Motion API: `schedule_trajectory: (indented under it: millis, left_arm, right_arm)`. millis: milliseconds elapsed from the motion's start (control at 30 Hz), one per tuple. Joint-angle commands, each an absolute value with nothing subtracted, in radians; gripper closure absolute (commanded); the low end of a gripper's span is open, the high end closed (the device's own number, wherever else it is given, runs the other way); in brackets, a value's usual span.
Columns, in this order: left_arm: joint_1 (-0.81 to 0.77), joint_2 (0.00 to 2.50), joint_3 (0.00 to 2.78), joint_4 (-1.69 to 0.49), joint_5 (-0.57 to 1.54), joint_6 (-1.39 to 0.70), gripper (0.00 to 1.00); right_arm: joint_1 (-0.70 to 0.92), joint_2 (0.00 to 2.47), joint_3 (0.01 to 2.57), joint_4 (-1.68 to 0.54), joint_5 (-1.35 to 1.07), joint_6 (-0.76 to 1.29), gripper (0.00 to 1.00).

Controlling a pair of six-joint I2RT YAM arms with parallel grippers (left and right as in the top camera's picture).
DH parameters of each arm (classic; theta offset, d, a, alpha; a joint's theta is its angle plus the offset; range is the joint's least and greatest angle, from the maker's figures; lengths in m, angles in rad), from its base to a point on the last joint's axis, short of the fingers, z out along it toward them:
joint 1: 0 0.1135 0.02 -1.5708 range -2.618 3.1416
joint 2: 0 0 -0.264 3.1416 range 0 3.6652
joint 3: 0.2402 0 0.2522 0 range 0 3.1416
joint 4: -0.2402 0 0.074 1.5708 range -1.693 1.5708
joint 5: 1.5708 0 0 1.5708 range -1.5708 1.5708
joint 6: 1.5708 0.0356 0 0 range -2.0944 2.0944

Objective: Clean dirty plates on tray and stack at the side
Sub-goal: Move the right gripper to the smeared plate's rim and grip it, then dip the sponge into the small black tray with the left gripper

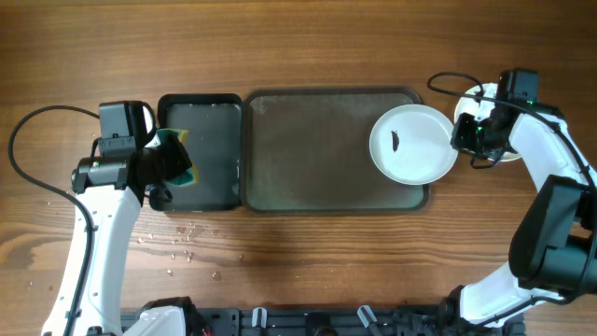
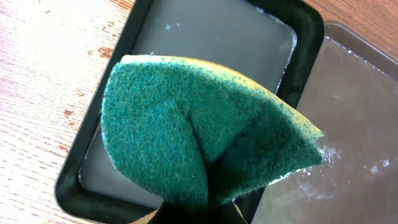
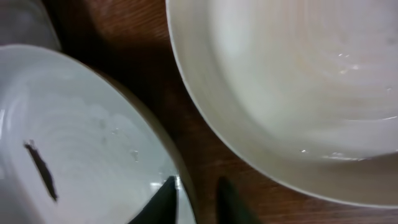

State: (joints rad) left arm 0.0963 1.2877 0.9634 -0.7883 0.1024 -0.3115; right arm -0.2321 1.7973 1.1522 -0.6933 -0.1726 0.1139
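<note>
A white plate [image 1: 420,149] with a black smear lies on the right end of the dark grey tray [image 1: 317,159], overhanging its right rim. My right gripper [image 1: 464,135] is closing on that plate's right rim. In the right wrist view its fingers [image 3: 196,196] straddle the rim of the smeared plate [image 3: 81,143]. A second white plate [image 3: 298,74] lies on the wood just to the right, and in the overhead view [image 1: 466,105] it is mostly hidden under the arm. My left gripper [image 1: 154,168] is shut on a green sponge [image 2: 199,130] above the small black tray.
The small black tray [image 1: 210,177] holds water and touches the grey tray's left edge [image 2: 354,124]. Water droplets [image 1: 177,238] speckle the wood in front of it. The third plate is out of view.
</note>
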Motion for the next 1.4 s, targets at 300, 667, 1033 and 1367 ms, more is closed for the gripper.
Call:
schedule_trajectory:
  millis: [300,667,1033,1367]
  left_arm:
    - [0.098,1.266,0.966,-0.778,0.104,-0.299,0.96]
    - [0.098,1.266,0.966,-0.778,0.104,-0.299,0.96]
    - [0.098,1.266,0.966,-0.767,0.104,-0.299,0.96]
    - [0.096,1.266,0.966,-0.737,0.104,-0.299,0.96]
  right_arm:
    - [-0.127,1.811,1.118,-0.688,-0.419,0.139,0.95]
    - [0.172,1.811,1.105,-0.574,-0.349,0.28,0.96]
    - [0.391,1.812,1.105,-0.439,-0.231,0.474,0.96]
    - [0.432,1.813,1.105,-0.431,-0.134,0.452,0.6]
